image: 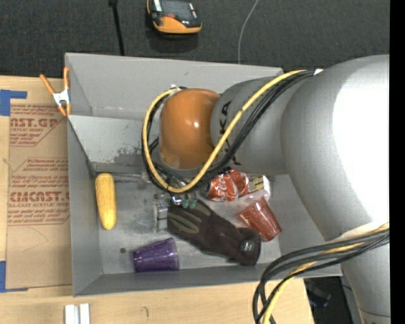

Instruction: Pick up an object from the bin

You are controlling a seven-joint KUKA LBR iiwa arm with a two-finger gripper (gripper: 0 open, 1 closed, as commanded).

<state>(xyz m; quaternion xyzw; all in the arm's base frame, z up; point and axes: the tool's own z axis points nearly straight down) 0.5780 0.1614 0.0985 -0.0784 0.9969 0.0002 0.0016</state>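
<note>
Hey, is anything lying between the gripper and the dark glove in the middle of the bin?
Nothing visible does. The gripper sits right at the left end of the dark glove. The red cup and the purple cup lie beside it, not over it; the yellow corn cob lies apart at left.

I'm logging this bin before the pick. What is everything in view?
bin: one, grey, centre of view
corn cob: one, yellow, left of the floor
purple cup: one, purple, by the lower wall
glove: one, dark brown, middle of floor
red cup: one, red, right of the glove
packet: one, red and white, crumpled, beyond the red cup
handheld device: one, orange and black, outside bin, top
arm: one, silver, orange wrist cover, from the right
</note>
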